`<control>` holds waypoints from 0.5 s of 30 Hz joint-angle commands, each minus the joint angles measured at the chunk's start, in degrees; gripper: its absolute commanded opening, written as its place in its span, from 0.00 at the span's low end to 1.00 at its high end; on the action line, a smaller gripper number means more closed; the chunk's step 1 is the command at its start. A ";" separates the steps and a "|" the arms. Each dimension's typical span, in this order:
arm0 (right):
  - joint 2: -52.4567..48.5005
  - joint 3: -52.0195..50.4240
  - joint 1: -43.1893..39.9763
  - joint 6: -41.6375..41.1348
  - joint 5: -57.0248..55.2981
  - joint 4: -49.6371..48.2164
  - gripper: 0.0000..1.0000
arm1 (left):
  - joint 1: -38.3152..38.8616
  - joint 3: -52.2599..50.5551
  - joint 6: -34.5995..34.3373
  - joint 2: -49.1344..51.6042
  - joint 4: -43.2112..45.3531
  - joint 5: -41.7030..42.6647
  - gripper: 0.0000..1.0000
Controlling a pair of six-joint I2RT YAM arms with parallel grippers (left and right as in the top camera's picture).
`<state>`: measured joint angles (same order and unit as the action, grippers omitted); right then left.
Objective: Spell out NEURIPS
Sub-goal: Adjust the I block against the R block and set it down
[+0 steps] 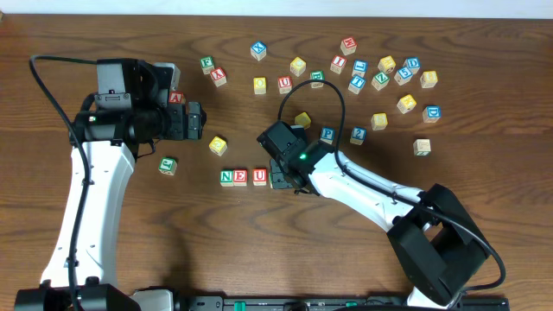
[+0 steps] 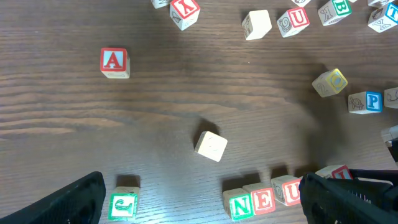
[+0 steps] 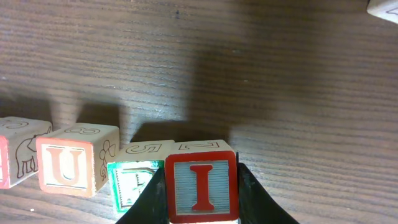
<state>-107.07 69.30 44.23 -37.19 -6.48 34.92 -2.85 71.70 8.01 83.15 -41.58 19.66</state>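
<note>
Three cubes stand in a row near the table's front: green N (image 1: 226,177), red E (image 1: 242,177), red U (image 1: 259,176). In the right wrist view the U cube (image 3: 68,168) is followed by the green R cube (image 3: 132,182), then the red I cube (image 3: 201,183) close against it. My right gripper (image 3: 200,205) is shut on the I cube, a finger on each side. From overhead the right gripper (image 1: 282,178) hides R and I. The blue P cube (image 1: 327,135) lies behind it. My left gripper (image 1: 197,121) hangs open and empty, left of the row.
Several loose letter cubes are scattered across the back right (image 1: 380,78). A red A cube (image 2: 114,62), a yellow-lettered cube (image 2: 211,146) and a green-lettered cube (image 2: 123,205) lie near the left gripper. A yellow cube (image 1: 218,145) sits behind the row.
</note>
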 commanded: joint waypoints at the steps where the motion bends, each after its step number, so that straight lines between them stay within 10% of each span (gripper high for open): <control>1: -1.36 -0.09 0.50 -2.56 -1.38 0.17 0.04 | -0.13 1.29 1.18 0.07 0.00 0.85 0.98; 15: -1.36 -0.09 0.66 -5.27 -2.84 -0.11 0.03 | -0.13 1.29 1.18 0.07 0.02 0.85 0.98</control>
<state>-107.13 69.30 44.25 -40.84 -7.60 34.85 -2.85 71.70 8.01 83.15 -41.58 19.66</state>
